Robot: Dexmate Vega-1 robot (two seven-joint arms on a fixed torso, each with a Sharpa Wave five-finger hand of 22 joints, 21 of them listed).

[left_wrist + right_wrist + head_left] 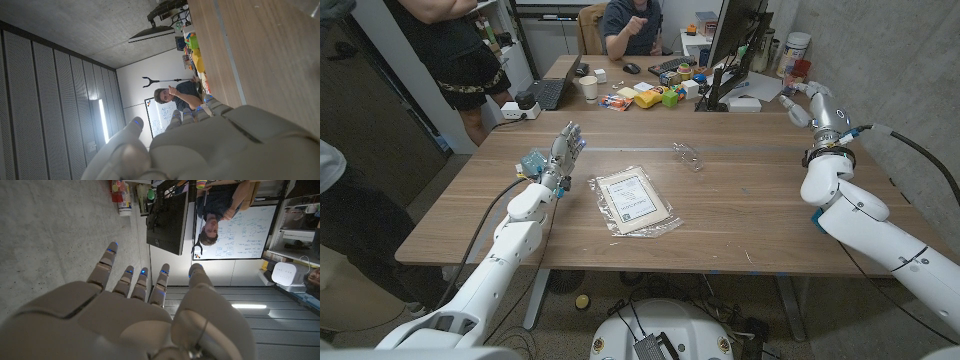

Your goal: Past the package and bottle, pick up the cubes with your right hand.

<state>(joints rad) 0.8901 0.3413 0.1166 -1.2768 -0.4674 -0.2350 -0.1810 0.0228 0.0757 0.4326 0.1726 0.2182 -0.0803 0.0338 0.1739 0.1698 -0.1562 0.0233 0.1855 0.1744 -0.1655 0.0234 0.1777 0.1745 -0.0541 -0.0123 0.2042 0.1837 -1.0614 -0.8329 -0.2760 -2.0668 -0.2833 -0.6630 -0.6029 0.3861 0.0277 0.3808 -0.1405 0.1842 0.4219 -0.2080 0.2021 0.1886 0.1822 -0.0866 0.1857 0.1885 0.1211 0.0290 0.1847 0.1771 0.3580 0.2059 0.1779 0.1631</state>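
Colourful plastic cubes (660, 96) at twelve o'clock look light, rigid; pinch flat sides. Right robot hand (817, 108) spread, empty.

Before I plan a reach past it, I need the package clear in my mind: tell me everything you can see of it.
The package is a flat, clear plastic pouch with a beige card inside that carries a white printed label; the print is too small to read. Its crinkled edges catch the light. It lies flat on the wooden table, near the middle, turned slightly askew to the table's edge. Neither hand touches it: the left hand stands to its left, and the right hand is far off at the table's right side.
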